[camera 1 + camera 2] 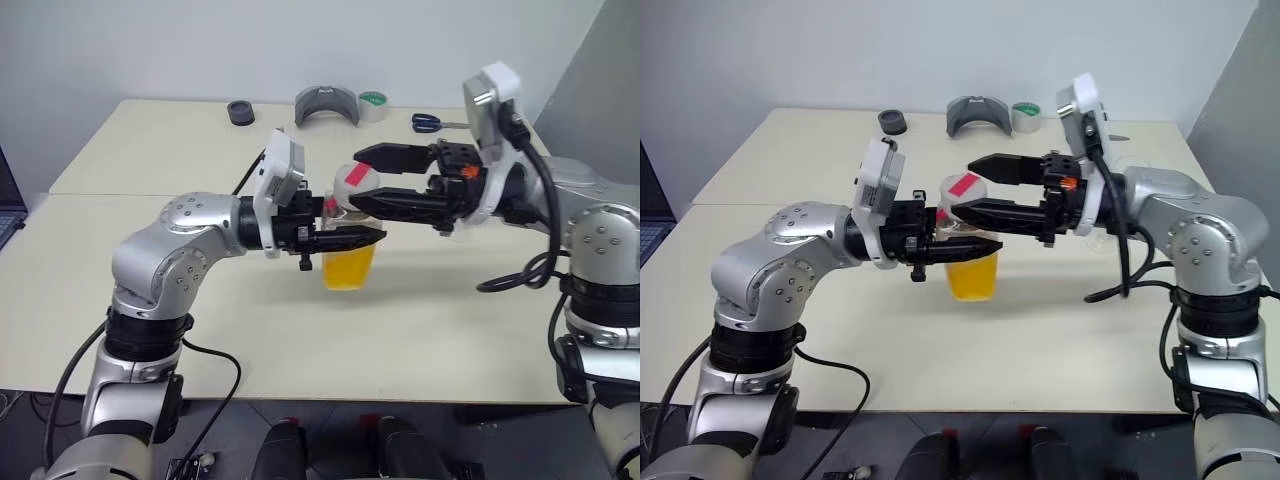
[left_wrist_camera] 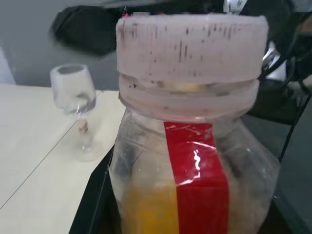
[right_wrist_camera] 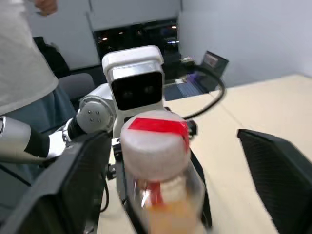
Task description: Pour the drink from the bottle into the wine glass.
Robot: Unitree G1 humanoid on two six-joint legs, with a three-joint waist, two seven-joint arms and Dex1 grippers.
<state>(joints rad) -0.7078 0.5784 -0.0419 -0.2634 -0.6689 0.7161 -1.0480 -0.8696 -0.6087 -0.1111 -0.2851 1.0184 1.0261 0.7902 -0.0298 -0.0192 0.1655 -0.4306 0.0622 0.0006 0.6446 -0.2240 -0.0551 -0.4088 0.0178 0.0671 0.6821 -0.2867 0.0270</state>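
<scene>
The bottle [image 1: 349,262] hangs above the table's middle, its lower half full of the orange drink [image 2: 146,209]. My left gripper [image 1: 365,240] is shut on it just below the neck, coming in from the left. Its white cap [image 1: 356,180] carries a red strip. My right gripper [image 1: 354,179] reaches in from the right and stands open, one finger [image 3: 63,185] on each side of the cap without touching it. The wine glass [image 2: 74,100] stands upright on the table beyond the bottle in the left wrist view, and looks to hold nothing.
Along the cream table's [image 1: 150,300] far edge lie a black round piece [image 1: 240,112], a grey curved part [image 1: 327,105], a tape roll [image 1: 372,105] and blue-handled scissors [image 1: 430,122]. A laptop [image 1: 8,200] sits off the left edge. A person [image 3: 24,58] stands behind my left arm.
</scene>
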